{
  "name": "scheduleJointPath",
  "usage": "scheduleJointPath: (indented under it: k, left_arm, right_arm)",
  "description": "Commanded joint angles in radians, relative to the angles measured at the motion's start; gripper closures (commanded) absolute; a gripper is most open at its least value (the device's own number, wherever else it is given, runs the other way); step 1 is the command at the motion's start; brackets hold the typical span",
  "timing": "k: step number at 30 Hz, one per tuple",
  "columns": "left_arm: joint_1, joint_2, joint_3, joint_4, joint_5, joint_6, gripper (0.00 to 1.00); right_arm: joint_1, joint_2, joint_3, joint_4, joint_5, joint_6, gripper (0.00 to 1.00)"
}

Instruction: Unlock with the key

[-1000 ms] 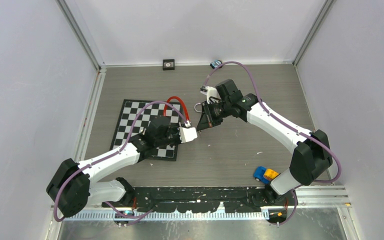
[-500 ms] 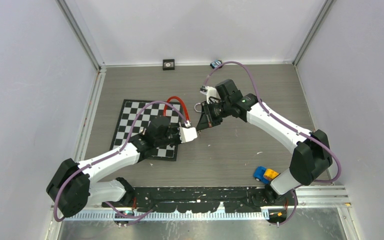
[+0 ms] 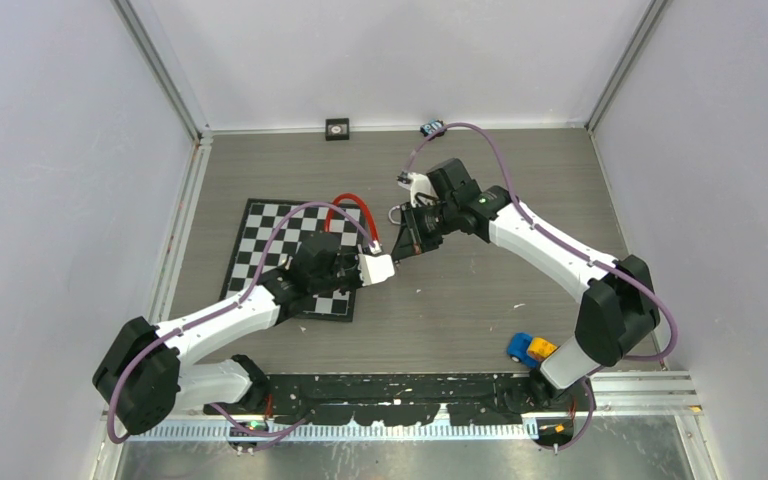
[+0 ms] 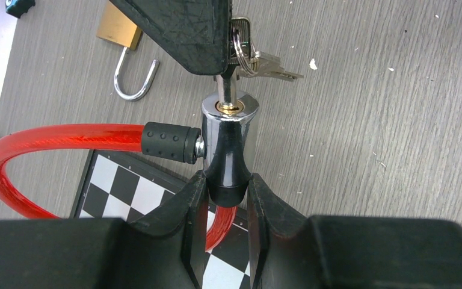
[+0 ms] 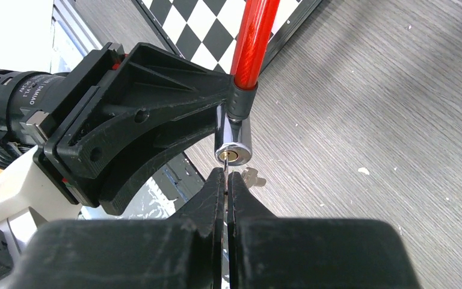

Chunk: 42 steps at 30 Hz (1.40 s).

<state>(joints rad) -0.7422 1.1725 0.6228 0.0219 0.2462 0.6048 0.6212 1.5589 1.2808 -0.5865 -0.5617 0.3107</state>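
A cable lock with a chrome cylinder [image 4: 228, 129] and a red cable [image 4: 54, 135] is held well above the table. My left gripper [image 4: 227, 180] is shut on the lock's black rear end. The key [image 4: 225, 90] stands in the brass keyhole at the cylinder's front. My right gripper [image 5: 226, 180] is shut on the key's head, directly in front of the keyhole [image 5: 231, 155]. A ring of spare keys [image 4: 264, 63] hangs beside it. From above, both grippers meet near the chessboard's right corner, the right gripper [image 3: 407, 245] facing the left gripper [image 3: 385, 268].
The chessboard [image 3: 260, 240] lies under the red cable loop [image 3: 350, 200]. An open brass padlock [image 4: 120, 30] lies behind the lock. A blue and yellow toy car [image 3: 530, 348] sits near the right arm's base. Two small objects [image 3: 337, 128] [image 3: 431, 128] lie by the back wall.
The right arm's wrist and elbow have shifted slightly to the left and back. The left arm and the lock have stayed put.
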Motion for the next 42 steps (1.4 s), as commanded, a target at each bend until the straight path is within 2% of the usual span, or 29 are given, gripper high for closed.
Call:
scheduleJointPath:
  k: [1, 10, 19, 24, 26, 29, 31, 35, 42]
  left_arm:
    - [-0.002, -0.003, 0.065, 0.049, 0.023, -0.026, 1.00]
    - [-0.003, 0.023, 0.093, 0.050, 0.037, -0.102, 1.00]
    - [0.015, 0.029, 0.134, 0.047, 0.042, -0.207, 1.00]
    - [0.033, 0.014, 0.121, 0.051, 0.067, -0.209, 1.00]
    - [0.037, 0.008, 0.121, 0.037, 0.071, -0.191, 1.00]
    - [0.043, -0.014, 0.122, -0.003, 0.108, -0.148, 1.00]
    - [0.048, -0.024, 0.128, -0.032, 0.139, -0.129, 1.00]
    - [0.056, -0.021, 0.179, -0.143, 0.247, -0.097, 1.00]
    - [0.115, 0.041, 0.291, -0.334, 0.578, -0.111, 1.00]
  right_arm:
    - [0.008, 0.012, 0.038, 0.030, 0.020, 0.008, 0.99]
    - [0.008, 0.030, 0.023, 0.097, -0.013, 0.024, 0.99]
    - [0.008, 0.079, -0.054, 0.258, -0.045, 0.073, 0.99]
    - [0.003, 0.061, -0.097, 0.293, -0.053, 0.069, 0.99]
    - [-0.019, 0.036, -0.093, 0.273, -0.058, 0.045, 0.93]
    - [-0.070, -0.025, -0.087, 0.235, -0.075, 0.003, 0.66]
    - [-0.109, -0.065, -0.095, 0.214, -0.100, -0.035, 0.54]
    - [-0.151, -0.153, -0.094, 0.147, -0.166, -0.179, 0.47]
    - [-0.117, -0.305, -0.054, -0.101, -0.268, -0.660, 0.44]
